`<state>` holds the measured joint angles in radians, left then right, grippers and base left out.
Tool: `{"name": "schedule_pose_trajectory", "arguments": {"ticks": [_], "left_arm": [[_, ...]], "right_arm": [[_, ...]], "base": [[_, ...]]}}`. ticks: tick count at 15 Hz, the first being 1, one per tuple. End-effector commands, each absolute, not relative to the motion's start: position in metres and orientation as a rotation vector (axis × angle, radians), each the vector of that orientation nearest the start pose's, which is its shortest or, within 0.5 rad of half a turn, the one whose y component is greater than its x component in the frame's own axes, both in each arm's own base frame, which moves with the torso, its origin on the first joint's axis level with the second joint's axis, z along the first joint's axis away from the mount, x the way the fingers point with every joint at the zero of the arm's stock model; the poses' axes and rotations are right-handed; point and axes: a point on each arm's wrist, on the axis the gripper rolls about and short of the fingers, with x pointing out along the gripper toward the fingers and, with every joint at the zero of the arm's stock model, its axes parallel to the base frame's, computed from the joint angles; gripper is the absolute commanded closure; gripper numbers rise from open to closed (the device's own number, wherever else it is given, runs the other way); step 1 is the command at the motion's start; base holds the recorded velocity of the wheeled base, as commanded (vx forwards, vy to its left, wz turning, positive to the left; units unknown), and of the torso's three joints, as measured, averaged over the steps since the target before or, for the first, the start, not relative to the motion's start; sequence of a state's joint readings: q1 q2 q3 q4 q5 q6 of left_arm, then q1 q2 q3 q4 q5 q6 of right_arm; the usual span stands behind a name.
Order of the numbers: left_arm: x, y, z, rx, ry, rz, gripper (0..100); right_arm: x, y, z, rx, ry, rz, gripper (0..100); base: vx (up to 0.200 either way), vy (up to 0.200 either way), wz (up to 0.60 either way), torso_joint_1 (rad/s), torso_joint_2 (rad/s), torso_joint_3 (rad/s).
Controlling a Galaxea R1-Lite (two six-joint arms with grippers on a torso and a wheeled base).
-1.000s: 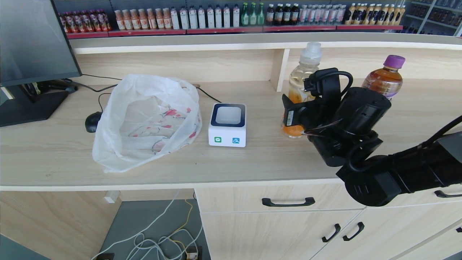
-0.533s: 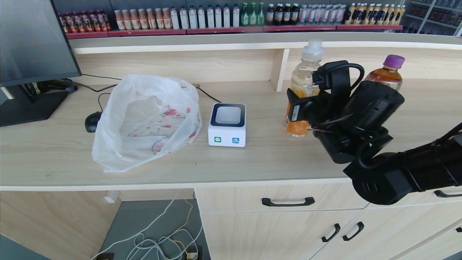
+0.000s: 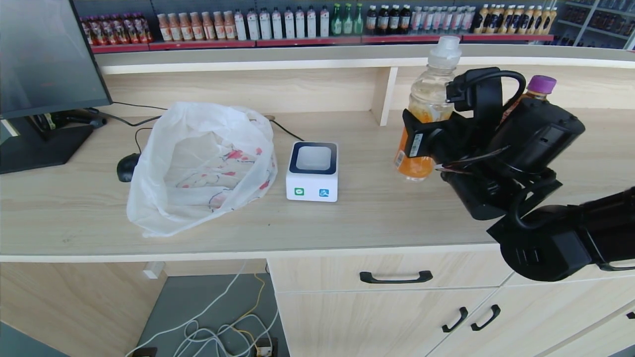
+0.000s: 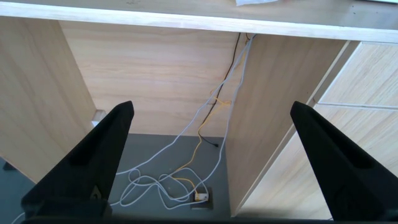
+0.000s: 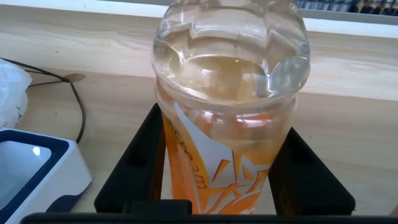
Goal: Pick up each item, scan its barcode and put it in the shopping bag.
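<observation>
My right gripper [image 3: 430, 144] is shut on a clear bottle of orange drink [image 3: 425, 111] with a white cap and orange label, held upright a little above the counter, to the right of the scanner. In the right wrist view the bottle [image 5: 229, 124] fills the space between the black fingers [image 5: 134, 171]. The white barcode scanner [image 3: 313, 171] with a dark-rimmed window sits mid-counter. The white plastic shopping bag [image 3: 201, 163] lies open to its left. A purple-capped tea bottle [image 3: 538, 89] stands behind my right arm. My left gripper [image 4: 211, 162] hangs open in front of the counter, above its height, over floor cables.
A monitor [image 3: 47, 54] on its stand and a black mouse [image 3: 127, 167] occupy the counter's left end. A raised wooden ledge [image 3: 347, 64] with a divider [image 3: 387, 94] backs the counter. Drawers with black handles [image 3: 396, 277] lie below. Shelves of bottles [image 3: 317, 22] line the far wall.
My right gripper has lifted the orange drink bottle off the counter, up and slightly to the right. Bag, scanner and purple-capped bottle stayed put.
</observation>
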<state>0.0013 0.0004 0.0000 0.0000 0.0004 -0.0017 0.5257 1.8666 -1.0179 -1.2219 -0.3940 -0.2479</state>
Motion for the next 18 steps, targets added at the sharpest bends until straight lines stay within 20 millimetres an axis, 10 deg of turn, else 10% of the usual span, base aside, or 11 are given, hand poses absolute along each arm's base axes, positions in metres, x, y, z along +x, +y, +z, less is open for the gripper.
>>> {"name": "schedule_pose_trajectory", "arguments": {"ticks": [1,8,18], "left_arm": [[-0.023,0.000,0.075,-0.002,0.000,0.003,0],[-0.023,0.000,0.075,-0.002,0.000,0.002,0],[-0.023,0.000,0.075,-0.002,0.000,0.003,0]], "right_arm": [[0.298,0.165,0.250,-0.074,-0.361,0.090,100],[0.244,0.171,0.258,-0.057,-0.366,0.196,100],[0.177,0.123,0.242,-0.082,-0.323,0.207,100]], "base": [[0.000,0.000,0.00,0.000,0.00,0.000],[0.000,0.000,0.00,0.000,0.00,0.000],[0.000,0.000,0.00,0.000,0.00,0.000]]}}
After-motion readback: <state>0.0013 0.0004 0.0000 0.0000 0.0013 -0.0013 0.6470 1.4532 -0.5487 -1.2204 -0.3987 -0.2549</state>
